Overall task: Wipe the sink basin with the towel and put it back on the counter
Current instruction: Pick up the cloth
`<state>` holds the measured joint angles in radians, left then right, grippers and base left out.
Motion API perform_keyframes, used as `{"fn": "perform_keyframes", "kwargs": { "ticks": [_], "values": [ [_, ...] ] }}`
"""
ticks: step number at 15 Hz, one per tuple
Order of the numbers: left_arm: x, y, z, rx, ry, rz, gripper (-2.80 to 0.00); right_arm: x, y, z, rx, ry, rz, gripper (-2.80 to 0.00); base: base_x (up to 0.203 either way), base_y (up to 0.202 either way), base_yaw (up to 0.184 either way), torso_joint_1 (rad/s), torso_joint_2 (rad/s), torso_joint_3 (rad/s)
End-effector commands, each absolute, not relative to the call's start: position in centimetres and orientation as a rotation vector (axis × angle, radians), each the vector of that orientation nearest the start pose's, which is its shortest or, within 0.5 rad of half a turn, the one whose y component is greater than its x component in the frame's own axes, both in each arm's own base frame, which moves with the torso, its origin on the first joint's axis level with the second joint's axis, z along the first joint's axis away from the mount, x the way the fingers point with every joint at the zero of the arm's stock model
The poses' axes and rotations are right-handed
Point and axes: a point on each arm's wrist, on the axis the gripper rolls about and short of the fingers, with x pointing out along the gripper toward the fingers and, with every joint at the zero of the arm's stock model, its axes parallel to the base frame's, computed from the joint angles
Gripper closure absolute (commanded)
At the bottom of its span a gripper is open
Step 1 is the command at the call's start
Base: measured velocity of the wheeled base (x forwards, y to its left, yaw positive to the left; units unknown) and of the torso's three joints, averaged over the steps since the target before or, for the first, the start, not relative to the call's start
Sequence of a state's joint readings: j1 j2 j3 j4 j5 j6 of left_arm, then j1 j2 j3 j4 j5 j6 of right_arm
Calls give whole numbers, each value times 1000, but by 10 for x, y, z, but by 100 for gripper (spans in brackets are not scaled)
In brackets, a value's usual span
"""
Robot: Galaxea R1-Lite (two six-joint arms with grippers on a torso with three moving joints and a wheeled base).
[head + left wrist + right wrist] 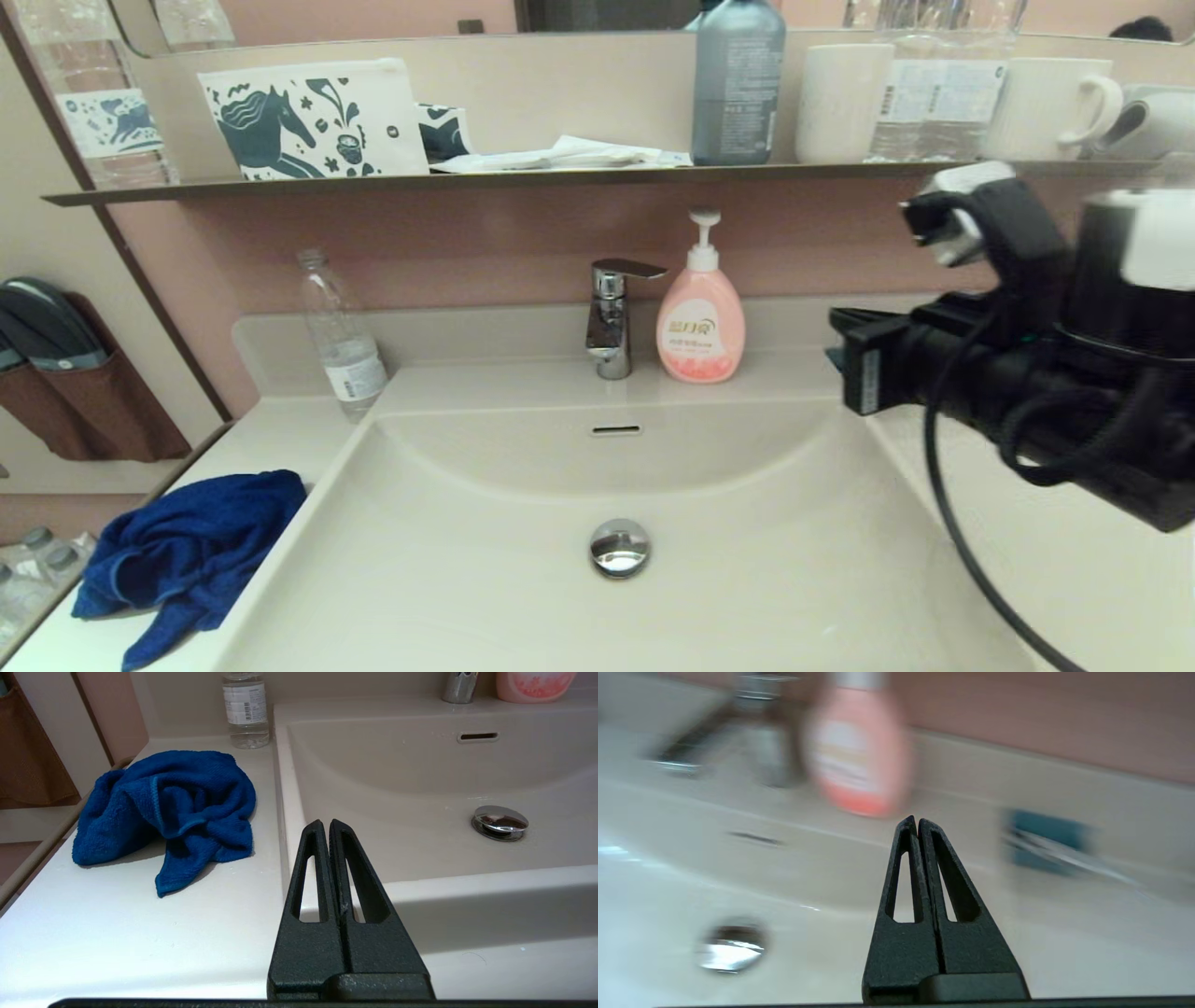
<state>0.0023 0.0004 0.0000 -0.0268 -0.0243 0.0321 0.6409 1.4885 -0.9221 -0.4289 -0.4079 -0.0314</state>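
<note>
Towel [182, 551]: royal-blue terry cloth, bunched and wrinkled, lower left of the head view; lies on the counter [280, 434] just beside the basin's left rim, one corner trailing toward the front edge. Nothing grips it.

Sink basin [747, 560]: wide, shallow, cream-white, filling the centre and lower part of the frame. Round chrome drain plug [619, 546] at centre bottom; overflow slot [616, 430] in the back wall above it.

Left hand [325, 823]: seen only in the left wrist view, fingers pressed together and holding nothing, over the basin's front left corner, near the towel but apart from it.

Right hand [913, 820]: fingers clenched together, empty, raised over the right side of the basin; its arm [1027, 373] fills the right of the head view.

Behind the basin: chrome faucet [611, 317], centre; pink soap pump bottle [700, 322] just right of it; clear water bottle [341, 336] at the counter's back left.

Dark shelf [467, 177], upper frame: horse-print pouch [313, 117], grey bottle [738, 79], white mug [1050, 107].
</note>
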Motion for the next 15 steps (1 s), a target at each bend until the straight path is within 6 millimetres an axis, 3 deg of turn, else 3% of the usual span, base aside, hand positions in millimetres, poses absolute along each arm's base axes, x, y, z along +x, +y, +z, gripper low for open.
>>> {"fn": "perform_keyframes", "kwargs": {
  "ticks": [1,3,5,9,15],
  "values": [
    [-23,-1,78,33,-26,-21,0,182,80,264,-99,51,51,0,0,0,0,0,0,0],
    [-23,-1,78,33,-26,-21,0,153,33,263,-110,7,-84,0,0,0,0,0,0,0],
    [-23,-1,78,33,-26,-21,0,113,10,260,-98,-55,-119,0,0,0,0,0,0,0],
    [-23,-1,78,33,-26,-21,0,45,0,239,-92,-57,-99,0,0,0,0,0,0,0],
    [-23,-1,78,33,-26,-22,0,-35,-5,196,-106,-54,-125,0,0,0,0,0,0,0]
  ]
}}
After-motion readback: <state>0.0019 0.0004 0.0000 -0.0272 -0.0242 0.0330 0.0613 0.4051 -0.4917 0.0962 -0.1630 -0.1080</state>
